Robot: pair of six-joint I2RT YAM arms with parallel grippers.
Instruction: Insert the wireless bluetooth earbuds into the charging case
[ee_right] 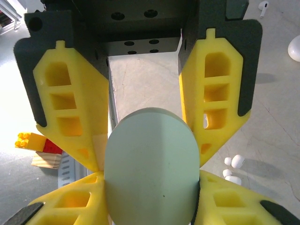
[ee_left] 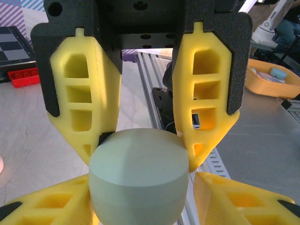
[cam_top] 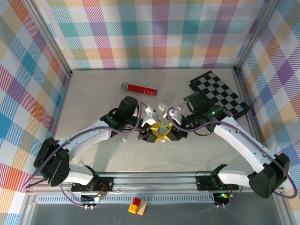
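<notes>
Pale green charging case (ee_right: 150, 173) is right up close, a smooth matte pebble. My right fingers (ee_right: 70, 108) are clamped on its sides, and my left fingers (ee_left: 84, 103) are still closing around it. Just past it, two tiny glossy white earbuds (ee_right: 233, 162) lie loose on the grey worktop (ee_right: 140, 79), side by side. Another stemmed one (ee_right: 264, 7) sits farther back.

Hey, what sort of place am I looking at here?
Probably a robot test cell: plaid-printed walls box in a grey tabletop, two white arms bolt to an aluminium rail, and a black-and-white checkerboard panel lies nearby.
</notes>
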